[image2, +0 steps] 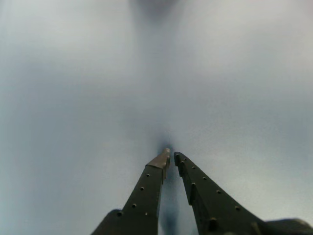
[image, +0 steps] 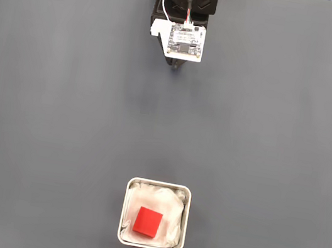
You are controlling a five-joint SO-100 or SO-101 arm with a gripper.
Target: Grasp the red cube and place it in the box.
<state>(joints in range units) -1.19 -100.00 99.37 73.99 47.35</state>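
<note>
Red cube (image: 148,221) is sitting inside the box (image: 125,209), resting on the crumpled white lining (image: 172,217) a little toward the box's lower left in the fixed view, with one corner turned slightly so its faces are not lining up with the walls. Lining is showing on every side of the cube, so it is lying apart from the pale rim. The box itself is standing on the dark grey bench (image: 41,109) near the middle of the bench's near edge, at the bottom of the fixed view. Well apart from it, at the middle of the far edge, the arm (image: 185,0) is hanging folded over the bench, its white circuit board (image: 185,40) facing the camera and wires looping above it. In the wrist view the pincer (image2: 170,155) is pointing down at the bare bench surface, which is looking pale and blurred there; its two black fingers (image2: 146,191) are converging until the tips are nearly meeting, leaving only a sliver of a gap, and nothing is being held between them.
</note>
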